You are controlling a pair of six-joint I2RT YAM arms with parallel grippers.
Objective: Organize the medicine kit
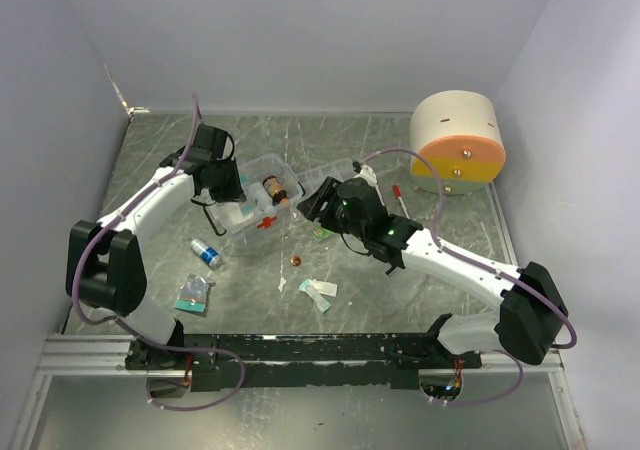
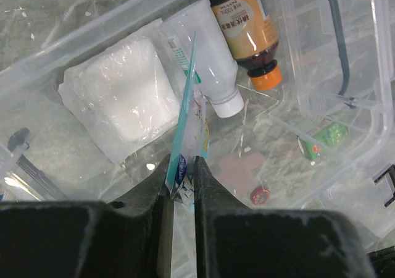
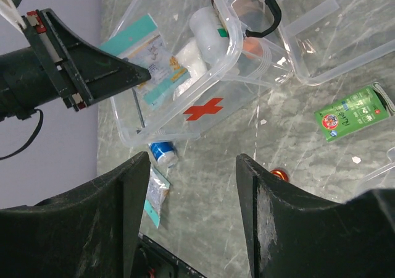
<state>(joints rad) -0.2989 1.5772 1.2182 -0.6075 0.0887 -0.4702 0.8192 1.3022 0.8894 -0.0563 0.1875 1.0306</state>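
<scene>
Left wrist view is showing my left fingers pinching a teal-edged packet, holding it upright over the open medicine kit, which is sitting mid-tabletop. My right fingers are hanging wide apart, gripping nothing, near the kit's red-cross side.

medicine kit: clear, red cross on wall, black handle
left gripper / right gripper: black
packet between left jaws: teal edge — white printed face
bottle beyond them: brown, orange cap
sachet right of the right jaws: green
</scene>
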